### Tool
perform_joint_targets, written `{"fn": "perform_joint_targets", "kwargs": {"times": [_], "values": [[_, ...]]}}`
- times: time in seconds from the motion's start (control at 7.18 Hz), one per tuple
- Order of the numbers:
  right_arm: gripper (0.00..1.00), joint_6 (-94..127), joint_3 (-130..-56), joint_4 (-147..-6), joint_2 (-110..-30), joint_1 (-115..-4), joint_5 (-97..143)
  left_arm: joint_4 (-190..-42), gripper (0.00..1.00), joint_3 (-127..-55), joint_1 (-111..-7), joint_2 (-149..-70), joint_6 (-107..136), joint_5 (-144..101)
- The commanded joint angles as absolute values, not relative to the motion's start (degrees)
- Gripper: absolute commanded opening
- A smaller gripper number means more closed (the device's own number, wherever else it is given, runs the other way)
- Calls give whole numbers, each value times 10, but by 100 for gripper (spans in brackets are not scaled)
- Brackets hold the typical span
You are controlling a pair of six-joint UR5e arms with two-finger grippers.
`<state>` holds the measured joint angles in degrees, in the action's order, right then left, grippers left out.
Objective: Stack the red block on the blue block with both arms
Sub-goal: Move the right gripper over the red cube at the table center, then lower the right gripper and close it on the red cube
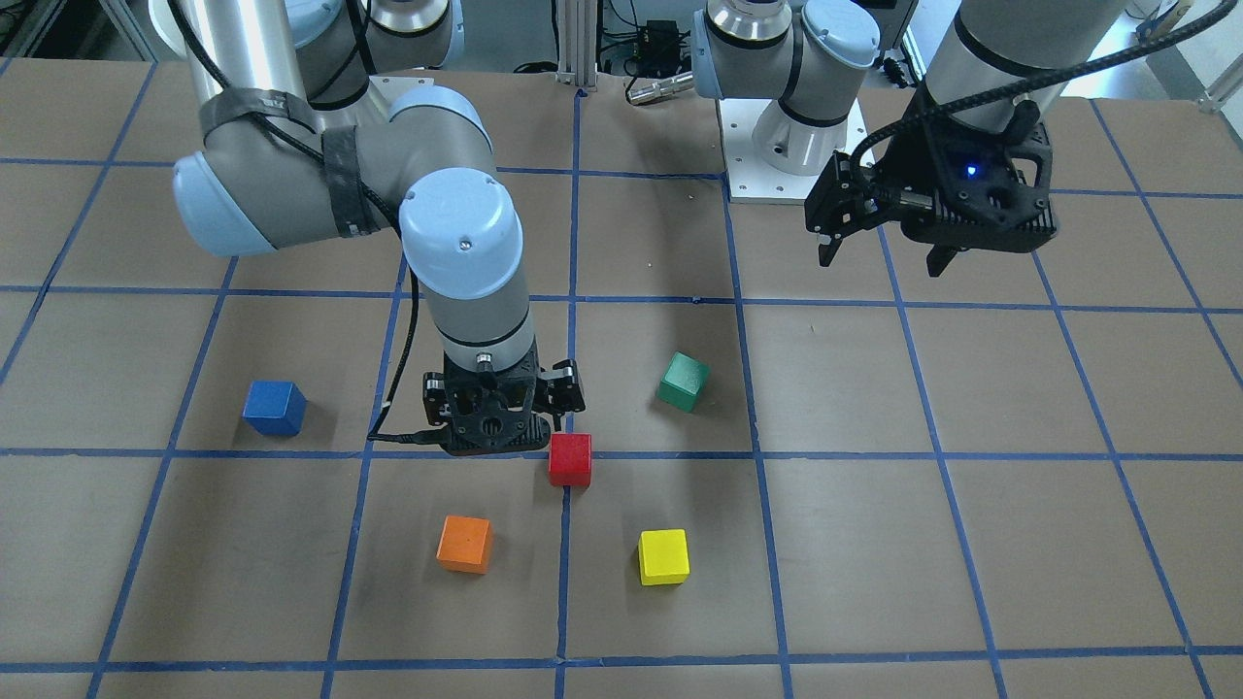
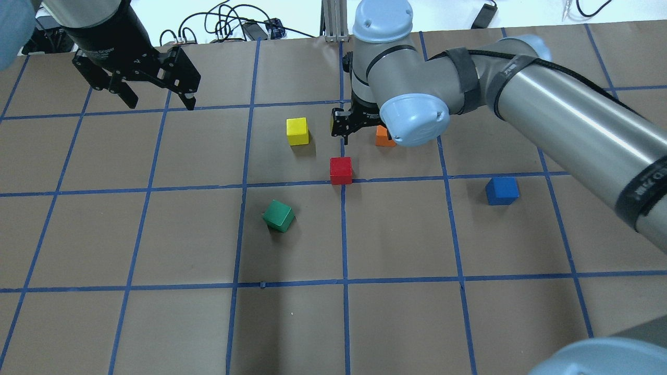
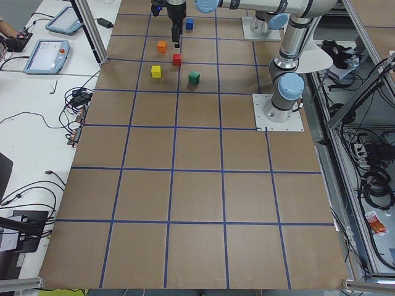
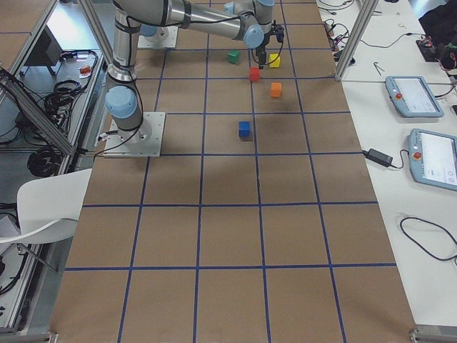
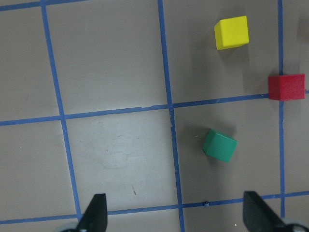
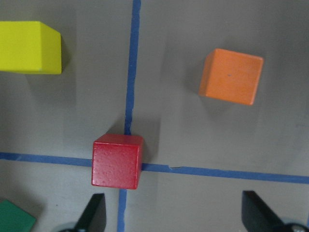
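Note:
The red block (image 1: 569,459) (image 2: 341,170) sits on a blue tape crossing near the table's middle. It also shows in the right wrist view (image 6: 117,161) and at the right edge of the left wrist view (image 5: 286,87). The blue block (image 1: 274,407) (image 2: 502,190) stands alone on the robot's right side. My right gripper (image 2: 348,127) (image 6: 176,215) hangs open and empty above the table, just beyond the red block, between it and the orange cube. My left gripper (image 2: 159,101) (image 1: 882,260) is open and empty, held high over the far left of the table.
A green cube (image 2: 279,215), turned at an angle, lies left of the red block. A yellow cube (image 2: 297,130) and an orange cube (image 2: 384,136) stand beyond it; the orange one is partly hidden by my right wrist. The table is brown with a blue tape grid.

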<state>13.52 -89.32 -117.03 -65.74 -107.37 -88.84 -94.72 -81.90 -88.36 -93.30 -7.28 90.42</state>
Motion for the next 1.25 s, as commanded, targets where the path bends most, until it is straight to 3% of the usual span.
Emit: {"fn": "perform_joint_targets", "kwargs": {"times": [0.0, 1.11], "values": [[100, 182, -892, -1198, -625, -1096, -880, -947, 100, -822, -886, -928, -74, 904], [100, 207, -895, -1222, -567, -1103, -851, -939, 100, -845, -888, -920, -74, 903]]}}
